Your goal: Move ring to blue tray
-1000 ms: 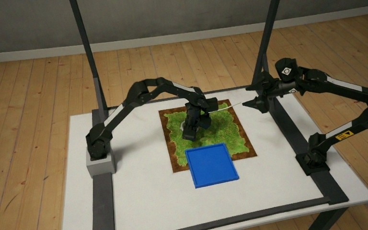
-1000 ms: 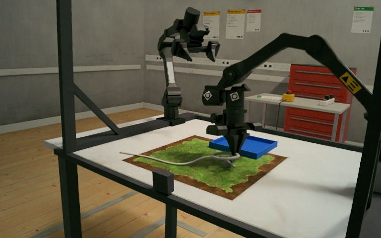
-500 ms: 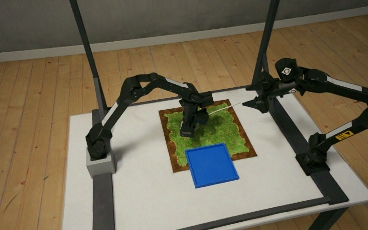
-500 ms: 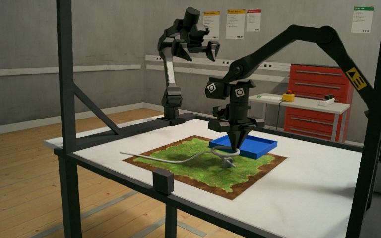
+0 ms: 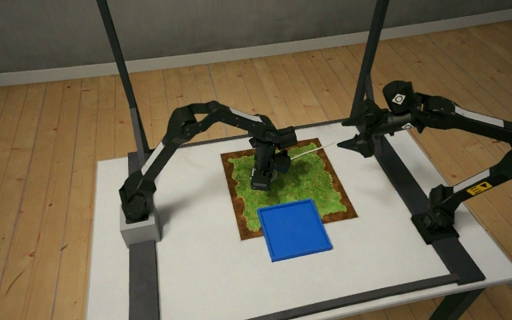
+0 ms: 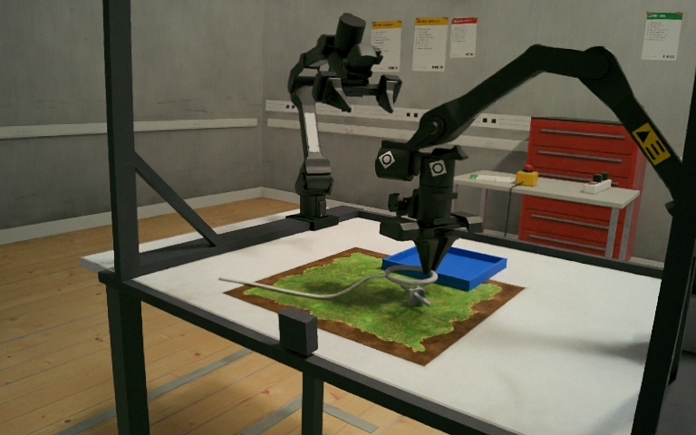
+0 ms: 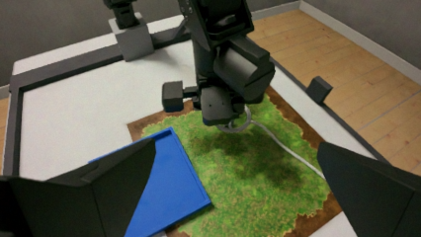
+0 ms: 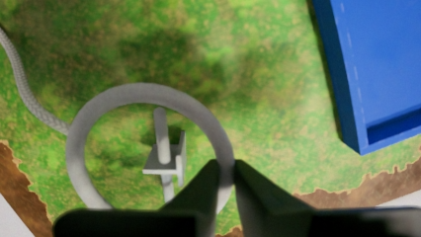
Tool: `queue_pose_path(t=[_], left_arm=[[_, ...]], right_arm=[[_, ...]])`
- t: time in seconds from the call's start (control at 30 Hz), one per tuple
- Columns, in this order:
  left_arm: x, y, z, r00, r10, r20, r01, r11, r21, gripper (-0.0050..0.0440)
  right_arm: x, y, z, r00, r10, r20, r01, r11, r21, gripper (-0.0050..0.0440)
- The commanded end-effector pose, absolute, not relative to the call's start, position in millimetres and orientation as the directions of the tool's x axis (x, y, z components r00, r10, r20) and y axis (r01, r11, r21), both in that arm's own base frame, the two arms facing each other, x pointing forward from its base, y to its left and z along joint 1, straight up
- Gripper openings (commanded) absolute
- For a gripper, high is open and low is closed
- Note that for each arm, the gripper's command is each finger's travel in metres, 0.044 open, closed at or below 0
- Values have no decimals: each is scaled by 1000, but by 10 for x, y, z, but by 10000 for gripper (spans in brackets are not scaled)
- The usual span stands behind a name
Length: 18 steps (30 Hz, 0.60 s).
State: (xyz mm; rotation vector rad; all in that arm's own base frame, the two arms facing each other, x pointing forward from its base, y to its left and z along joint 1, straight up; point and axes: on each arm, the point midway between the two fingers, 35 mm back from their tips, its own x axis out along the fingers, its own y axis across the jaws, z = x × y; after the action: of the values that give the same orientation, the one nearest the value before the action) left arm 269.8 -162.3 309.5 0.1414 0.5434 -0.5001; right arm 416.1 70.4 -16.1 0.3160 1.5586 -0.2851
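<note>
The grey ring (image 8: 148,148) has a grey rope (image 6: 307,292) tied to it that trails across the grass mat. My right gripper (image 8: 225,166) is shut on the ring's rim and holds it level, a little above the small grey stake (image 6: 416,296). In the right wrist view the stake (image 8: 164,148) shows through the ring's opening. The ring (image 6: 410,268) hangs over the mat, beside the blue tray (image 6: 451,264). My left gripper (image 6: 359,91) is open and empty, raised high and well away from the ring. The tray (image 5: 294,229) is empty.
The green and brown grass mat (image 5: 291,185) lies in the middle of the white table. The tray sits on its near edge in the top view. Dark frame posts (image 5: 362,67) and rails run along the table's edges. The rope's free end reaches past the mat's right edge in the top view.
</note>
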Motion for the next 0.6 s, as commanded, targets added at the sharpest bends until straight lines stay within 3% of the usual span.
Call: queue_pose_path(t=[0.0, 0.27, 0.57], left_arm=[[2699, -1630, 3170, 748, -411, -521, 475, 880, -13, 440], [2708, -1610, 3073, 725, -277, -631, 286, 954, -90, 440], [2710, -1583, 3062, 699, -3, -715, -103, 989, -105, 440]], right_arm=[[4274, 725, 112, 63, 32, -998, 373, 926, 53, 1], [4269, 723, 207, 63, 32, -998, 373, 926, 53, 1], [4243, 628, 253, 52, 29, -998, 371, 927, 46, 1]])
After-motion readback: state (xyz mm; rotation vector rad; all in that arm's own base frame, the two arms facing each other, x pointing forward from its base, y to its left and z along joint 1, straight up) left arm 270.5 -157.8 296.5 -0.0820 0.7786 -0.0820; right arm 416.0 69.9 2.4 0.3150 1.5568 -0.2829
